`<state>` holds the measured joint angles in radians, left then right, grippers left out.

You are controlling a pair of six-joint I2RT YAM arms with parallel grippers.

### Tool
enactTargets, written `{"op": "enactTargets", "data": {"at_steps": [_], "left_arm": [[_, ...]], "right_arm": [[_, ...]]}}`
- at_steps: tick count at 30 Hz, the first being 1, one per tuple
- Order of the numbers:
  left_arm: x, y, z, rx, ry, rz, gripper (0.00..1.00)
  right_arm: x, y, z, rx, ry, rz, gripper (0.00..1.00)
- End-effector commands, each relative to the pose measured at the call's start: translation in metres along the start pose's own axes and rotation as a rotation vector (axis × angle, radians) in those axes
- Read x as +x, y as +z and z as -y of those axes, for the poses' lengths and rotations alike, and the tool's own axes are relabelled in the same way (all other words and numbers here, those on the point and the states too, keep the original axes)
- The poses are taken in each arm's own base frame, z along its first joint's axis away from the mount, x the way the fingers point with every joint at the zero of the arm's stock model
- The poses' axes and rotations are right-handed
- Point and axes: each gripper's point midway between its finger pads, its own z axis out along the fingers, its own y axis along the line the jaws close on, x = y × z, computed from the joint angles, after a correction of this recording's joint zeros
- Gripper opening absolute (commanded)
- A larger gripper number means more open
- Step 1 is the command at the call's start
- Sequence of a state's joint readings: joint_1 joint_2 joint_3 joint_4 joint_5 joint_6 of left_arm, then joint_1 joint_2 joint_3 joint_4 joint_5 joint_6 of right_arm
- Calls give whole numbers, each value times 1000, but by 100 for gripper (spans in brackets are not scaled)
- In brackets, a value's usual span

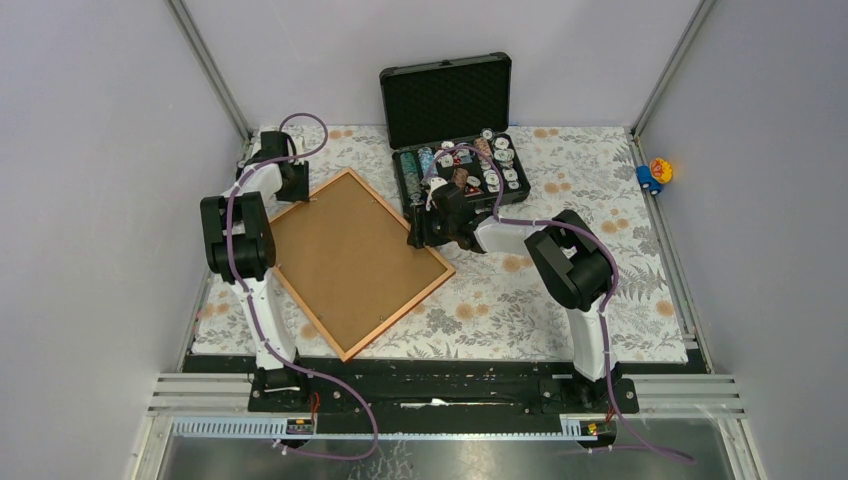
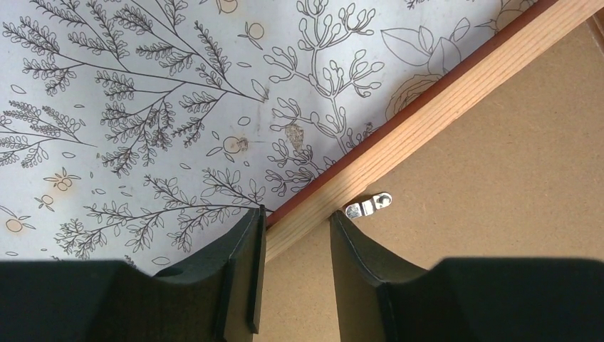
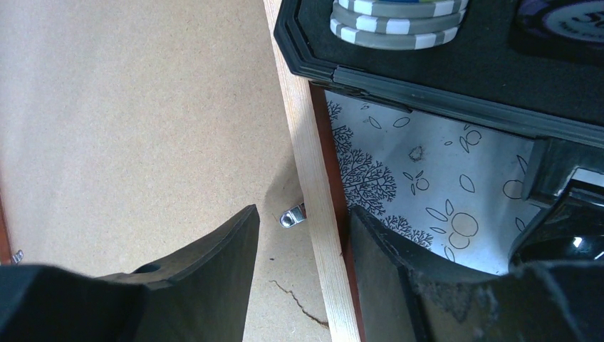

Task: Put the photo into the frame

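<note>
The frame (image 1: 398, 314) lies face down on the patterned cloth, with a brown backing board (image 1: 355, 260) filling it. The photo is out of view. My left gripper (image 1: 300, 190) is at the frame's far left edge. In the left wrist view the left gripper (image 2: 295, 214) has a fingertip against each side of the wooden rail (image 2: 427, 114), beside a small metal clip (image 2: 368, 206). My right gripper (image 1: 418, 235) straddles the right rail (image 3: 313, 185). The right gripper (image 3: 303, 209) is open, with its outer finger (image 3: 377, 256) at the rail's outer edge and its inner finger apart over the board.
A black hard case (image 1: 460, 170) of chips stands open right behind the frame's right edge. Its corner (image 3: 441, 78) nearly touches the rail. A metal clip (image 3: 293, 216) sits at the rail. A small blue and orange toy (image 1: 655, 172) lies at the far right.
</note>
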<state>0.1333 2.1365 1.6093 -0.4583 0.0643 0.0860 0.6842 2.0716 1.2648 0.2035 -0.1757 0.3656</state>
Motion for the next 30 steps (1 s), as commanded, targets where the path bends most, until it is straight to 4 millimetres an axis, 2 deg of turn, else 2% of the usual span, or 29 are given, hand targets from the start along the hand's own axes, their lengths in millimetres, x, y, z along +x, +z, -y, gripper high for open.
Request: {"op": "enactTargets", "data": {"at_steps": [1,4,8,13,16,17,23,27,30], "left_arm": [[1,-5,4,-1,-81,-5,33],[2,-17,1,-44,-151,-7,38],[9,-34,-10,-135,-252,-20,50],[-2,-50,-5,-115,-270,38,57],[-6,-54,-1,-87,-243,49,77],[-5,-54,-1,-88,-233,47,80],[1,-50,6,-35,-171,38,81],[12,-43,1,-59,-139,-5,74],[20,-37,-5,-89,-132,-30,78]], "right_arm": [[17,4,4,-1,26,-59,57],[17,4,3,-4,24,-58,56],[17,4,2,-8,26,-59,56],[18,4,1,-13,28,-60,56],[17,4,1,-16,30,-59,56],[17,4,1,-15,30,-60,56],[17,5,0,-21,31,-60,57],[17,5,0,-22,32,-62,57],[17,5,0,-22,33,-61,57]]}}
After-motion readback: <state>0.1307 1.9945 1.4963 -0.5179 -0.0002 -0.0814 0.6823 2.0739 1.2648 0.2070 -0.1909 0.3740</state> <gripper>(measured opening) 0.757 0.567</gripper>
